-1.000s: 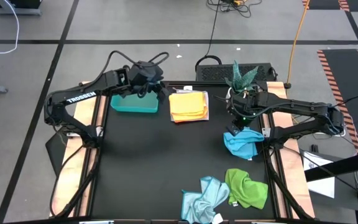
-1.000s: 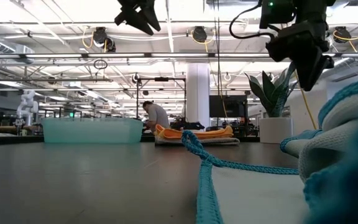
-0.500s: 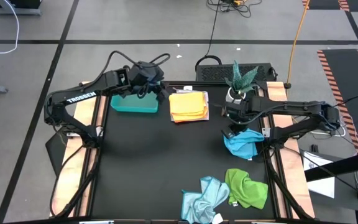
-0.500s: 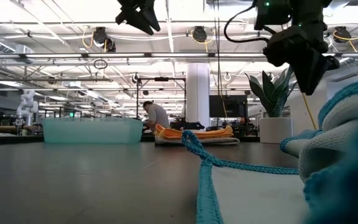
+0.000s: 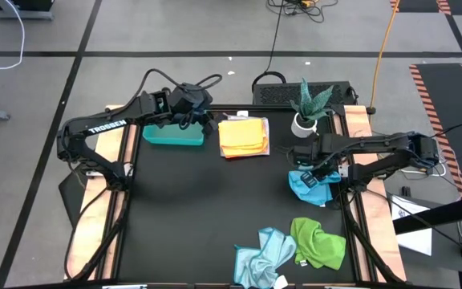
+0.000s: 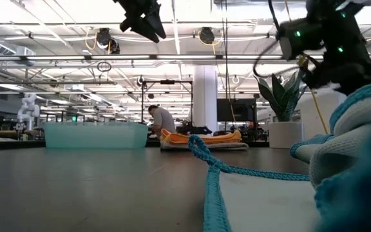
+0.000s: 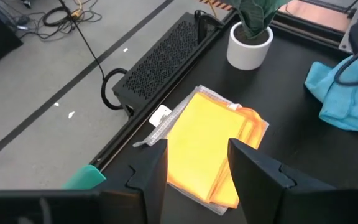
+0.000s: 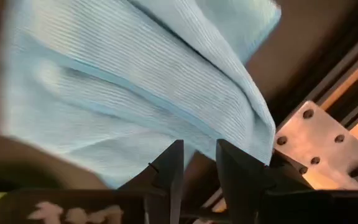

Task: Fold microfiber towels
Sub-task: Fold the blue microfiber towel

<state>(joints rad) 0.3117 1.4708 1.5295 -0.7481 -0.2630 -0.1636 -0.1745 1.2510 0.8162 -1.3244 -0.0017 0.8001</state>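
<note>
Right claw (image 5: 305, 165) right of centre in the high view, over the bright blue towel (image 5: 311, 185), fingers slightly parted, pinching nothing. Left claw (image 5: 207, 117) upper centre-left, above the teal tray (image 5: 173, 135), spread and empty. Folded yellow-orange towel (image 5: 243, 136) upper centre. Green towel (image 5: 318, 242) and pale blue towel (image 5: 261, 257) crumpled, lower right of the tabletop (image 5: 191, 209).

Low view. Foreground right: pale blue towel (image 6: 359, 161), blurred, a hem trailing toward lower centre. Mid-distance centre: yellow-orange towel (image 6: 201, 137) lying flat on a pale cloth. Left: teal tray (image 6: 95, 135). Potted plant (image 6: 282, 122) at right. Dark gripper (image 6: 143, 16) at top, left of centre; second arm (image 6: 330, 42) upper right. Person (image 6: 161, 120) behind.
</note>
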